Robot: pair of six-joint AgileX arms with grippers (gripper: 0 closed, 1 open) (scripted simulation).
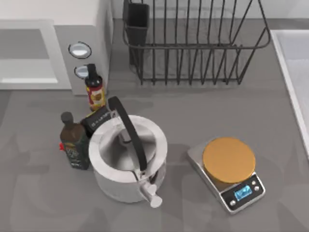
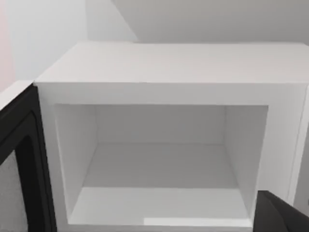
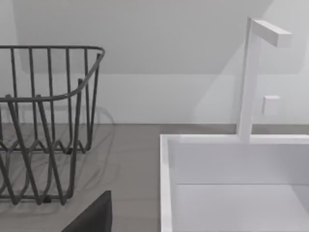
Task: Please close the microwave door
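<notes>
Left gripper [image 2: 282, 215]: just a dark corner of it in the left wrist view, so I couldn't tell whether it was released or clenched. Same for the right gripper [image 3: 91, 217], a dark edge on the counter between the dish rack [image 3: 43, 125] and the sink [image 3: 231, 193]. The left one faced the microwave [image 2: 169, 63], far left of the table. Its white cavity was exposed. The microwave door [image 2: 19, 159] stood swung out at the cavity's left side, dark inner face showing. The kettle [image 1: 128, 159] and two bottles sat just in front of the knob panel [image 1: 79, 58], with a scale [image 1: 227, 171] on the near right.
</notes>
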